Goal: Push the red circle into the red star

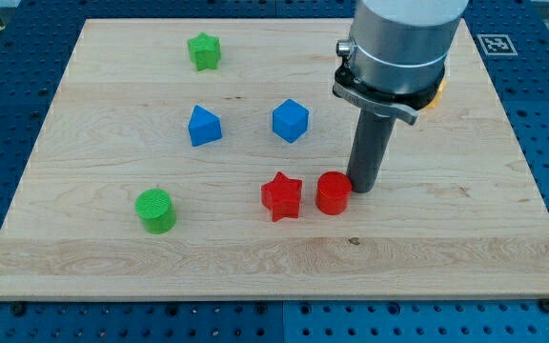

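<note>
Because the push must run toward the view's left, my tip (363, 189) sits against the red circle (333, 193) on its right side. Red star (281, 196) lies just beyond, narrowly apart. No jaws fitted: plain rod.

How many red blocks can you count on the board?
2: the red star at centre bottom, and the red circle just to its right, beside my tip. The arm may hide others.
</note>
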{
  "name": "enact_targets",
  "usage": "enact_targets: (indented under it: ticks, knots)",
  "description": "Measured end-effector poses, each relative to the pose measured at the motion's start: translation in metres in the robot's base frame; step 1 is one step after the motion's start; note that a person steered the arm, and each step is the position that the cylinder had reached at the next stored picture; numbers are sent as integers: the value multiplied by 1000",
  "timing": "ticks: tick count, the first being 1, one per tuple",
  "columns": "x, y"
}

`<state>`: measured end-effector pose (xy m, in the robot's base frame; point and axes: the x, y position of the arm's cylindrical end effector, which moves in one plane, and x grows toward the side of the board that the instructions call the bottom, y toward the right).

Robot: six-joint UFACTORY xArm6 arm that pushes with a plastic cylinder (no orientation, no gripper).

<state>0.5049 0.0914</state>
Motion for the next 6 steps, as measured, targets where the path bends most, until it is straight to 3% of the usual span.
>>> enact_targets:
  ticks: [4, 6]
  knots:
    - [10, -19]
    - [-6, -11]
